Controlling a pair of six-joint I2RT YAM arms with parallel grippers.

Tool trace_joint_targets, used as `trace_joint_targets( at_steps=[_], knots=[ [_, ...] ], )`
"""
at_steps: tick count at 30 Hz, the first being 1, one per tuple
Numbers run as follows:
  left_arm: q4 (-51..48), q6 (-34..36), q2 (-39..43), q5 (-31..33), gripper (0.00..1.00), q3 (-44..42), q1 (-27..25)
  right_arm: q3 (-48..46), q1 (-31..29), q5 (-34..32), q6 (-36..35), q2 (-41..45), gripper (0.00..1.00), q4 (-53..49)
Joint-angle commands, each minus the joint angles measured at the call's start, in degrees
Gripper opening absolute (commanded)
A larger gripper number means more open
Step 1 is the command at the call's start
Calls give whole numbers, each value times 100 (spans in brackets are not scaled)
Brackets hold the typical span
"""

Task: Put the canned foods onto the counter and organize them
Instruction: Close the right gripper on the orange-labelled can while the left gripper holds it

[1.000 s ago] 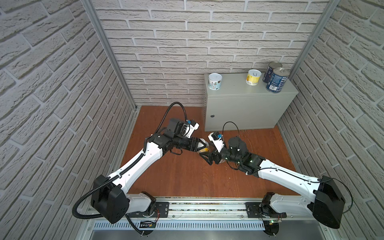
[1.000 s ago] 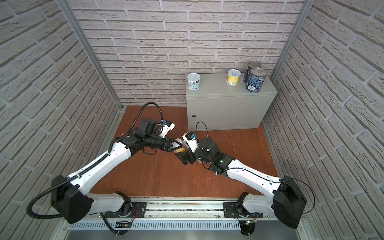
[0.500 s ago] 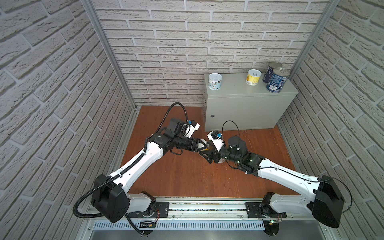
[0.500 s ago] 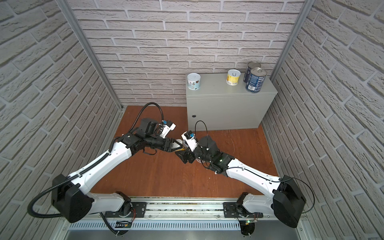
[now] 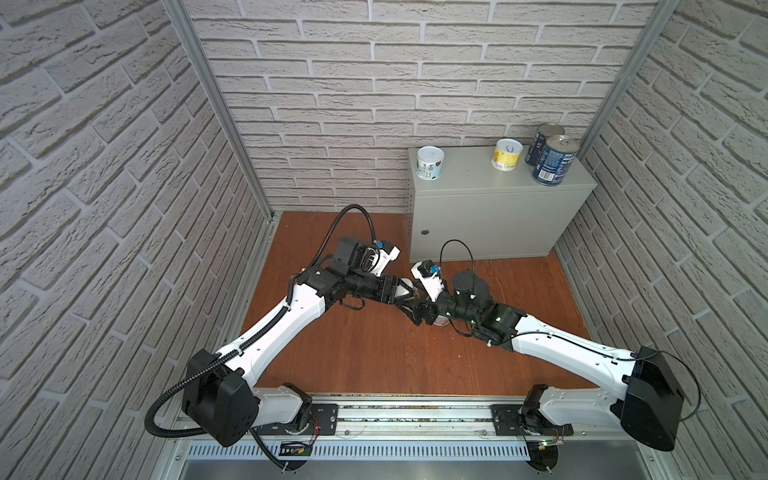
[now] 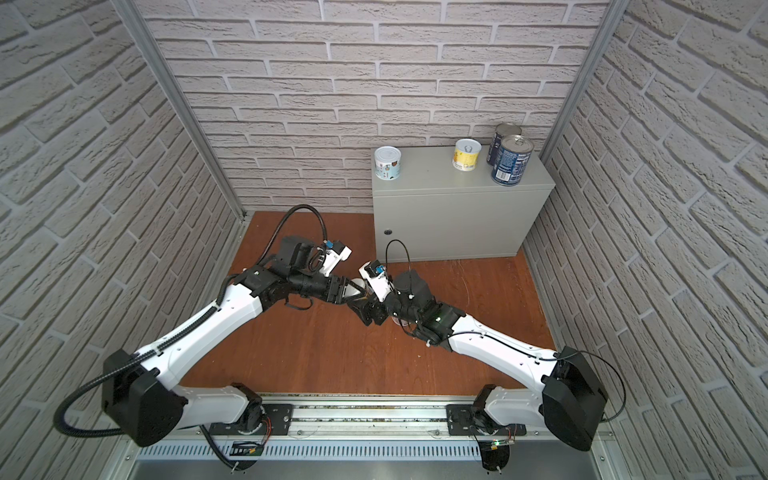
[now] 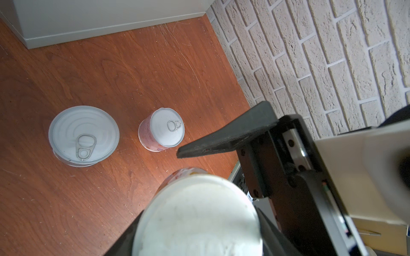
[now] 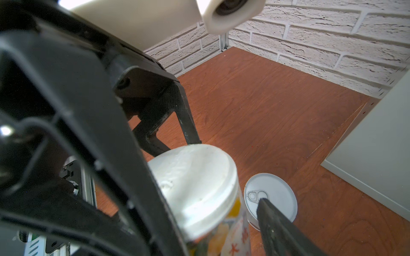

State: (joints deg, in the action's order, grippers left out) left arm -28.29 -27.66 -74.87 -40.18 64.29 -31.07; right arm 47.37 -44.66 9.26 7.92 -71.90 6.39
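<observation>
Since a second ago the right gripper [image 5: 415, 311] has crept in on the orange-labelled can [image 8: 199, 188], which is held mid-frame in both top views, above the wooden floor [image 7: 133, 66]. Here the left gripper [image 5: 405, 292] pinches it. The right one's fingers straddle it, though I can't tell if they press yet.

Four tins already stand on the counter [image 5: 478, 183], upper right: a white can [image 5: 430, 163], a yellow can [image 5: 507, 154] and two dark-blue cans [image 5: 555, 162]. A pink can [image 7: 160, 130] and a low grey can [image 7: 83, 135] wait on the floor.

Both arms reach low and inward, wrists meeting.
</observation>
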Motion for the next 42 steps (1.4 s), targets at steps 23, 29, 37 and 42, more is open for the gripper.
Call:
trace_joint_targets(
  at_steps=[23, 29, 37, 42],
  knots=[
    [603, 15, 283, -441, 48, 18, 132, 206, -95, -148, -67, -262, 74, 296],
    [605, -1, 228, -411, 48, -22, 145, 93, -97, -246, 84, -146, 68, 484],
    [667, -55, 175, -431, 50, -66, 153, 10, -95, -388, 163, -88, 66, 618],
    [660, -89, 183, -384, 55, -100, 154, 18, -95, -398, 201, -84, 62, 668]
  ],
)
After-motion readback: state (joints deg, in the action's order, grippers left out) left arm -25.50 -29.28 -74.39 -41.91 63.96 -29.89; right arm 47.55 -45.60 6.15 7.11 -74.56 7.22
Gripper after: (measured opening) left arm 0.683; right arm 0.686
